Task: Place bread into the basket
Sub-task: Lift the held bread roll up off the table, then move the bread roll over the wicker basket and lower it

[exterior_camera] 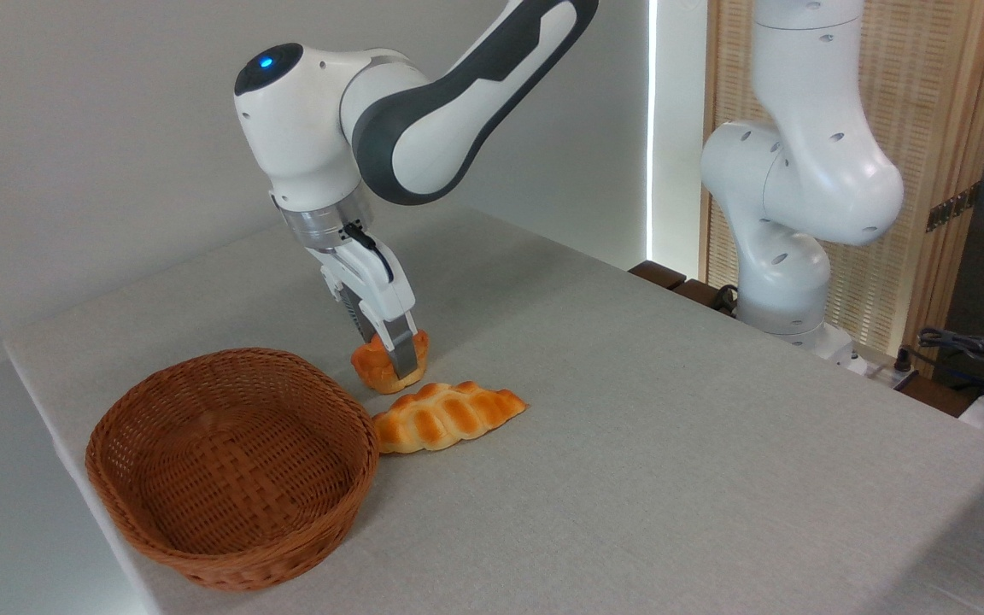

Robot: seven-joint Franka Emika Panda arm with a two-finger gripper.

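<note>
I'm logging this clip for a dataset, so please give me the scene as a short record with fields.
surface: table under grey cloth
end effector: lowered onto the bun, fingers either side of it
bun: on the table, behind the braided loaf
braided loaf: flat on the table, its left end at the basket rim
basket: front left, nothing inside
grasp: cannot tell if closed
task status: bun not yet in basket

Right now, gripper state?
Gripper: lowered around the small round orange-golden bun, which sits on the grey table; cannot tell if closed.
</note>
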